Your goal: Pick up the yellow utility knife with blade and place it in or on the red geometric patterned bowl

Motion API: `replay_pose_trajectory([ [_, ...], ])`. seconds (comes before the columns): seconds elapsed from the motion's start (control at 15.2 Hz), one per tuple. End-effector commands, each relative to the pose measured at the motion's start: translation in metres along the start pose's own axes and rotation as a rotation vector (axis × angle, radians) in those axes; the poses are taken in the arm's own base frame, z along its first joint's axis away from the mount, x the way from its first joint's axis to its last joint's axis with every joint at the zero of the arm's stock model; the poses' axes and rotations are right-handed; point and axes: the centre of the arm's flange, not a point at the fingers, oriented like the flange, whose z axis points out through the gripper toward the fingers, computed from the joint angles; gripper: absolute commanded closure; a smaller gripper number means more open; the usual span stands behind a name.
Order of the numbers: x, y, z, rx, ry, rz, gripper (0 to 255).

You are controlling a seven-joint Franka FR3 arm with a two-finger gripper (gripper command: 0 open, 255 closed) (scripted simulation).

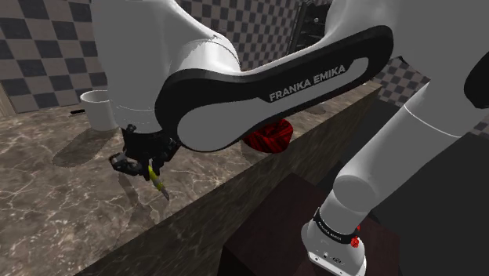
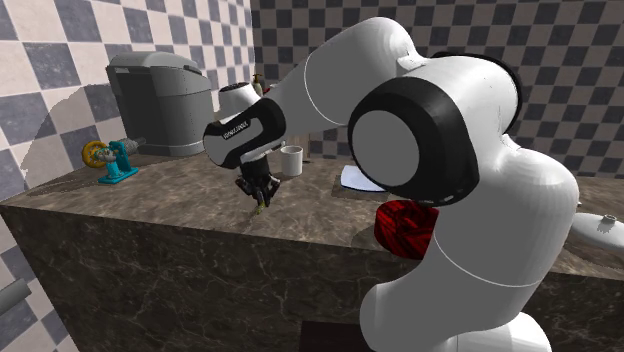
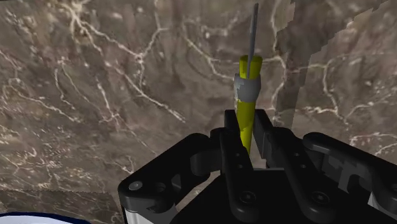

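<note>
The yellow utility knife (image 3: 247,102) with a grey collar and a thin grey blade is clasped between my two black fingers, its blade pointing away from the hand toward the marble counter. In the shoulder view my gripper (image 1: 146,165) hangs just above the counter with the knife (image 1: 159,182) sticking out below it. The second exterior view has the gripper (image 2: 260,191) holding the knife (image 2: 261,205) over the countertop. The red patterned bowl (image 1: 269,136) sits on the counter behind my forearm, partly hidden; it also stands near the counter's edge (image 2: 404,227).
A white cup (image 1: 97,108) stands on the brown marble counter (image 1: 55,196) beyond the gripper. A grey appliance (image 2: 160,100) and a teal-and-yellow object (image 2: 110,160) sit at the second exterior view's left. A white flat item (image 2: 352,178) lies behind the bowl. Checkered walls surround.
</note>
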Motion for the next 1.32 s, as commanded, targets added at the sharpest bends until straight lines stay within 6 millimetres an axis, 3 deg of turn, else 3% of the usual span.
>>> replay_pose_trajectory([
  [0.0, 0.002, 0.0, -0.01, 0.0, 0.0, 0.0, 255],
  [1.25, 0.023, 0.005, -0.108, 0.0, 0.0, 0.0, 255],
])
